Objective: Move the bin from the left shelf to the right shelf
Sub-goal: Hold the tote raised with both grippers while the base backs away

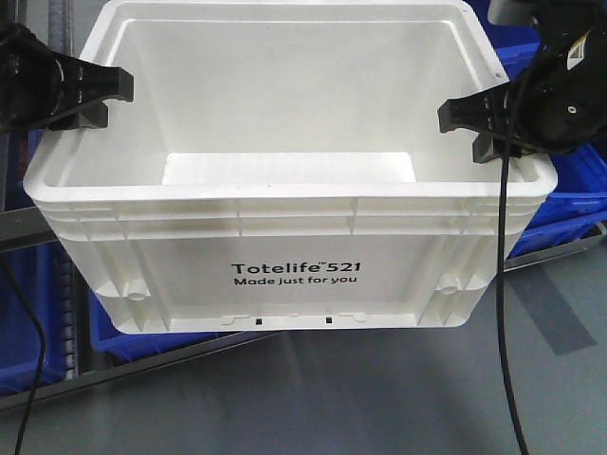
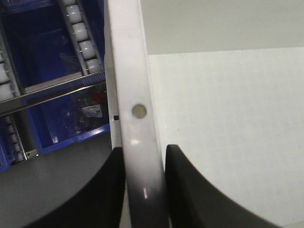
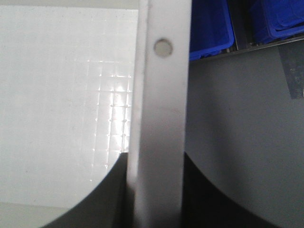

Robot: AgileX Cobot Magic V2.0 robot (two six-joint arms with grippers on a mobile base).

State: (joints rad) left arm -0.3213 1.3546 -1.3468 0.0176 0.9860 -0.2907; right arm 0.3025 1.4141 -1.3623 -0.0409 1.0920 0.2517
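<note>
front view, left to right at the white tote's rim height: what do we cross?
left tool clamped on the left rim → bin → right tool clamped on the right rim → blue bins at the right edge

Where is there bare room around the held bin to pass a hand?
Free: grey floor below the printed side of the bin, and its bare inside. Crowded: blue bins behind and beside it, roller rail at left; side rims clamped by left pincer and right pincer.
</note>
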